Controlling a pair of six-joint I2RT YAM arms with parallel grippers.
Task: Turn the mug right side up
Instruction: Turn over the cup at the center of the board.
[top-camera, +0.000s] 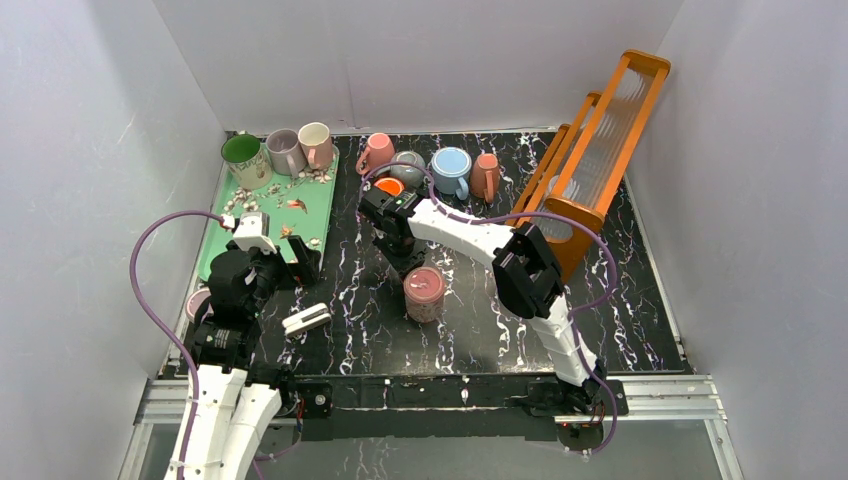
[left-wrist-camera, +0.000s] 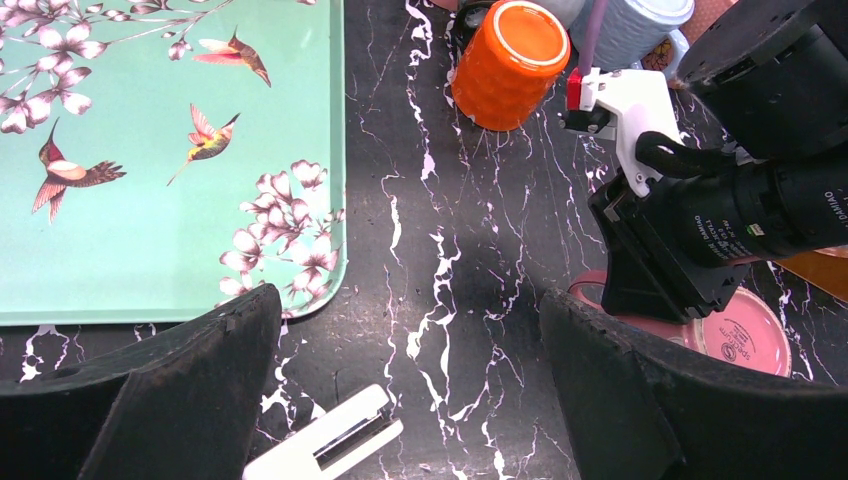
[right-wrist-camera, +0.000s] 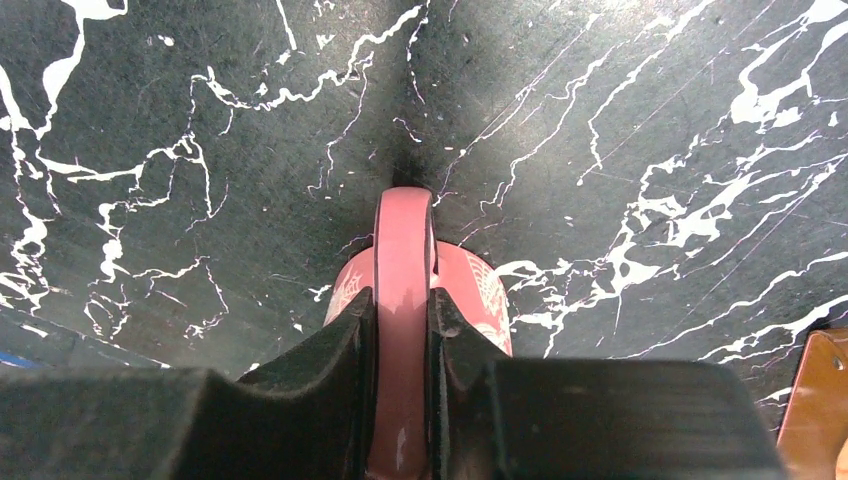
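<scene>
A pink mug (top-camera: 424, 291) with white patterns stands upside down on the black marble table, its stamped base facing up; it also shows in the left wrist view (left-wrist-camera: 745, 338). My right gripper (top-camera: 408, 262) is shut on its handle (right-wrist-camera: 402, 290), which sits clamped between the two black fingers (right-wrist-camera: 330, 370), with the mug body (right-wrist-camera: 482, 292) just beyond them. My left gripper (left-wrist-camera: 410, 390) is open and empty, hovering over the table near the tray's corner, left of the mug (top-camera: 280, 265).
A green bird-print tray (top-camera: 300, 215) holds three mugs at its far end. Several mugs stand at the back, including an orange one (left-wrist-camera: 508, 62). An orange rack (top-camera: 590, 160) leans at the back right. A white clip (top-camera: 307, 318) lies near my left gripper.
</scene>
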